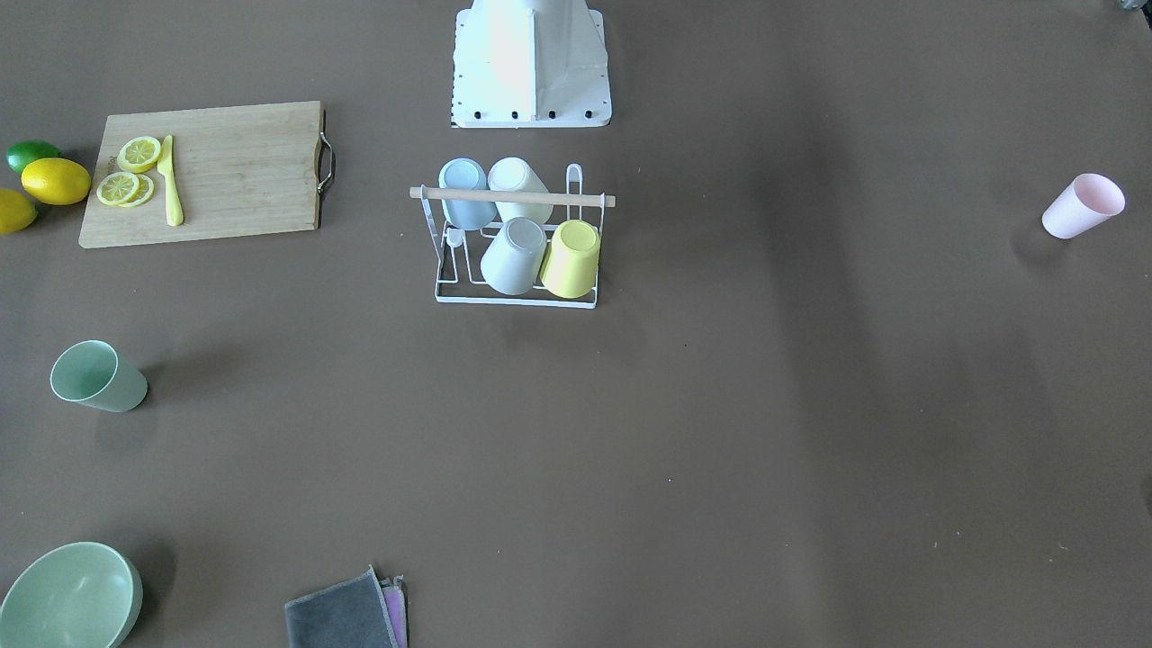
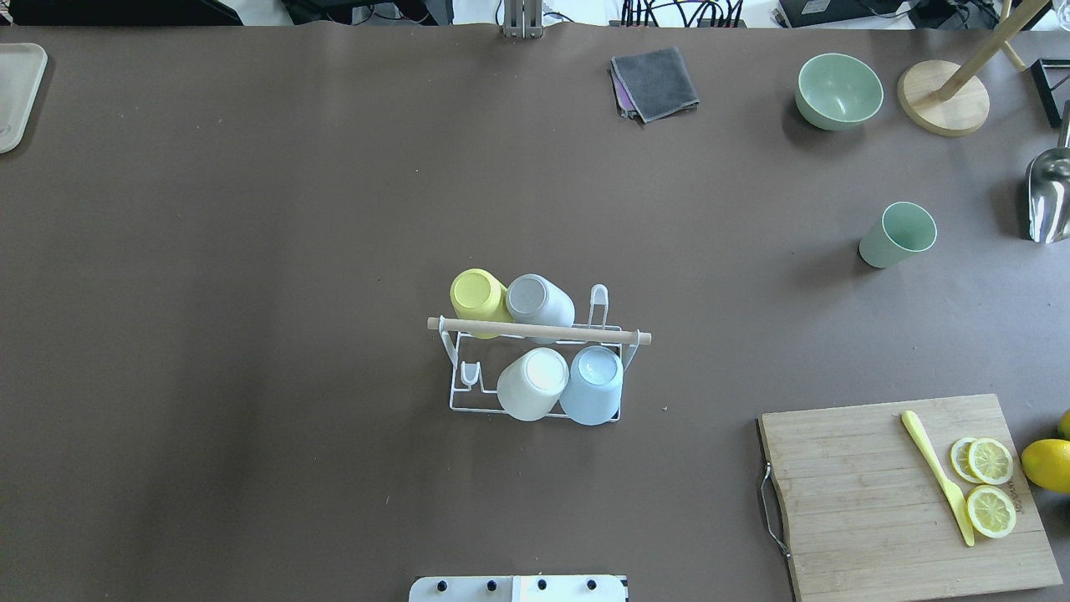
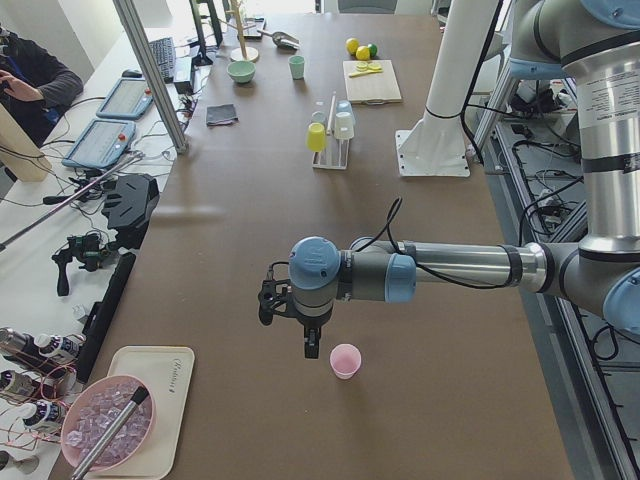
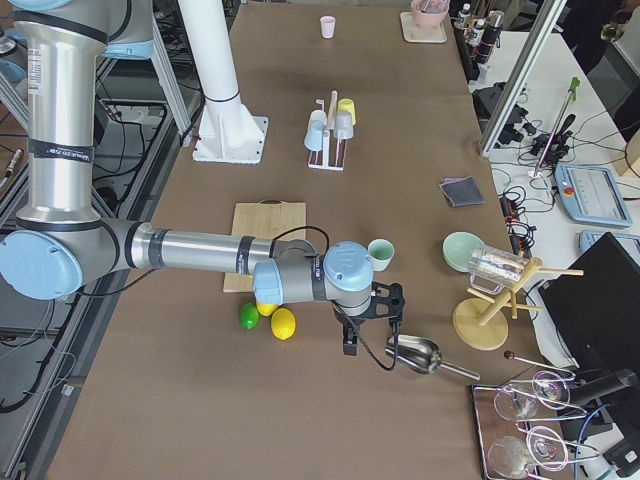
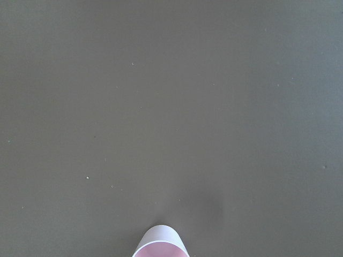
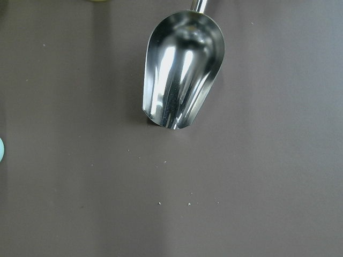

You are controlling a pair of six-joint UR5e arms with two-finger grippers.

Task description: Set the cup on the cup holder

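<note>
Left gripper [image 3: 300,320] hovers just beside the pink cup [image 3: 345,360]; whether its fingers are spread cannot be told.

Pink cup: upright at the desk's [image 1: 684,432] left end, well apart from the cup holder [image 1: 515,236]. Looks a light, stiff, smooth tumbler; likely slippery, so pinch the wall near the rim.

Right gripper [image 4: 365,315], near a metal scoop [image 4: 412,355]: finger state cannot be told.

1. The left pincer [image 3: 304,322] hung over the worktop [image 3: 400,260], a cup [image 3: 345,360] standing just beside it.
2. The cup holder [image 3: 333,135] stood well away from that pincer, four cups on its prongs.
3. The right pincer [image 4: 368,322] hung just beside a scoop [image 4: 418,355]; two lemons [image 4: 276,320] and another cup [image 4: 380,254] were near it.
</note>
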